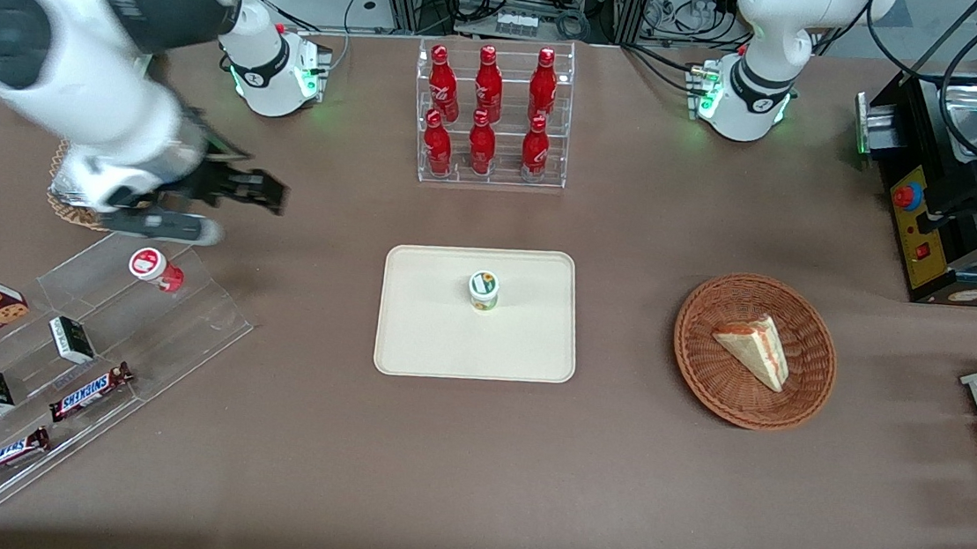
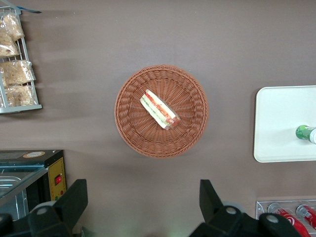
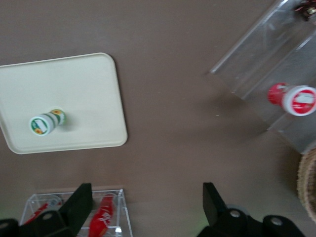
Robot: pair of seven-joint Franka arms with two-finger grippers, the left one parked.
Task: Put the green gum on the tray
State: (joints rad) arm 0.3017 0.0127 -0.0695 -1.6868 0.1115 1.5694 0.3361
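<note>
The green gum (image 1: 483,290) stands upright on the cream tray (image 1: 430,340), near the tray's middle. It also shows in the right wrist view (image 3: 47,122) on the tray (image 3: 89,89), and in the left wrist view (image 2: 306,133) on the tray (image 2: 276,123). My gripper (image 1: 270,193) is open and empty, raised above the table toward the working arm's end, well away from the tray and beyond the clear stepped stand. Its fingers (image 3: 79,202) stand wide apart over bare table.
A red-bodied gum bottle (image 1: 156,267) sits on the clear stepped stand (image 1: 93,346) with Snickers bars and small boxes. A rack of red bottles (image 1: 489,115) stands farther from the camera than the tray. A wicker basket (image 1: 754,351) holds a sandwich.
</note>
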